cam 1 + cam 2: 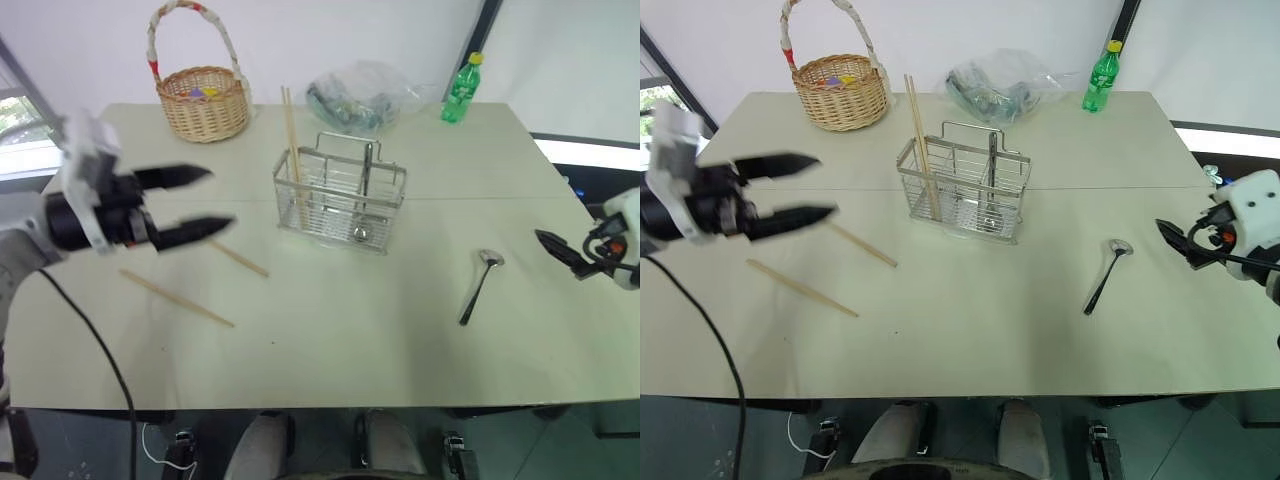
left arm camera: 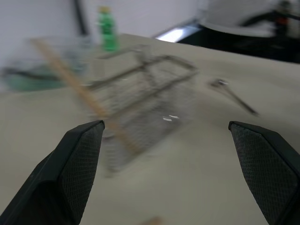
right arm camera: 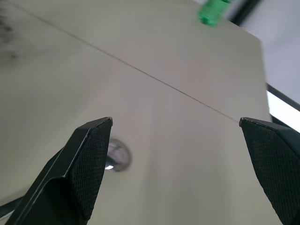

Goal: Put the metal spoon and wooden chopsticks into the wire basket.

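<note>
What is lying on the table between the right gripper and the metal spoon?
Nothing: in the left eye view, only bare table separates the right gripper from the metal spoon.

Shiny wire basket (image 1: 340,200), matt table (image 1: 330,320)

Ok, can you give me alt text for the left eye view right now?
A wire basket stands mid-table with wooden chopsticks upright in its left compartment; two more chopsticks lie on the table to its left, and a metal spoon lies to its right. The open left gripper hovers left of the basket; the right gripper is beyond the spoon.
</note>
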Motion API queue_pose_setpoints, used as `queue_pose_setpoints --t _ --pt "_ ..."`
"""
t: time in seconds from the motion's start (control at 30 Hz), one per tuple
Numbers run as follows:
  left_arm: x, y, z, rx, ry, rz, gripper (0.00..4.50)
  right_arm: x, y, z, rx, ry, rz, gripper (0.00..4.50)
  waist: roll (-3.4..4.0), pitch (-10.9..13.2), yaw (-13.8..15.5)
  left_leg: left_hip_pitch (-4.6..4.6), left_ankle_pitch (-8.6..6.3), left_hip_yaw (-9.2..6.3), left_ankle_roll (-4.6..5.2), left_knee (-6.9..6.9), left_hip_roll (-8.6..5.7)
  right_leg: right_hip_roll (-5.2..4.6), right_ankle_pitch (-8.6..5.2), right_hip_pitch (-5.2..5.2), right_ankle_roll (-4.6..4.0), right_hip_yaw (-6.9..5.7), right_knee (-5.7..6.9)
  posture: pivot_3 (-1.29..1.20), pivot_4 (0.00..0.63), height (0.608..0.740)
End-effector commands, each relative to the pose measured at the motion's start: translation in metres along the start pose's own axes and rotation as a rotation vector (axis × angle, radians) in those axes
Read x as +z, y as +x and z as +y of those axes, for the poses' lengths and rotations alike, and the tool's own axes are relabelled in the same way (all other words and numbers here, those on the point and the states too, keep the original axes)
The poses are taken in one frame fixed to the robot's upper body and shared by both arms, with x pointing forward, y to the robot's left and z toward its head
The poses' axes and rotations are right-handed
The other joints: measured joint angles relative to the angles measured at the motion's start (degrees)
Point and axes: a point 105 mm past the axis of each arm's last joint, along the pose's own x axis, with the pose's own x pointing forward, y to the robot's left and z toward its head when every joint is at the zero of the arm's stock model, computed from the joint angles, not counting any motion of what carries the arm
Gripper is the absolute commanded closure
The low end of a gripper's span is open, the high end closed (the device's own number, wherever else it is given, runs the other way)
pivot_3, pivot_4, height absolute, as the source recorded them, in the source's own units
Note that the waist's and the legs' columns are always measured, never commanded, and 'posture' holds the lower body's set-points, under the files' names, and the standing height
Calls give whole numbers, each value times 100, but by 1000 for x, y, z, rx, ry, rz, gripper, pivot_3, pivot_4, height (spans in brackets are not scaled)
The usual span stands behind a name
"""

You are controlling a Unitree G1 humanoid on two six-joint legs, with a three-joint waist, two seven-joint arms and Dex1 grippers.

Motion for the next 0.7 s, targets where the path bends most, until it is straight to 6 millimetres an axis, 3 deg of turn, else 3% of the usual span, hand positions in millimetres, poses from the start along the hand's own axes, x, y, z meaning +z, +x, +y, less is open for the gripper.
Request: queue_pose_setpoints --t 0.03,0.23,0.37,0.53,0.7 --pt "-4 8 -16 -171 15 56 0 40 0 4 187 -270 -78 39 23 17 2 5 0 3 0 5 0 1 1 9 -1 -2 -2 0 150 661" --pt "1 25 -6 -249 64 45 0 40 18 5 567 -865 26 39 4 43 -82 20 -9 18 -14 10 4 3 2 19 2 -26 -50 0 150 661" --pt "15 34 0 -240 77 -12 0 18 31 0 793 -1253 192 39 -26 59 -149 9 0 21 3 5 -4 -2 19 15 30 -20 -42 0 150 661" --pt "22 37 0 -208 78 -42 0 14 54 4 928 -1466 242 39 -20 69 -226 10 17 32 -25 -35 -1 4 29 -12 49 -8 -21 0 150 661" --pt "26 36 -6 -180 72 -52 0 2 74 18 990 -1554 241 39 -29 67 -271 17 42 23 -68 -76 0 9 27 -16 46 -3 -27 0 150 661"
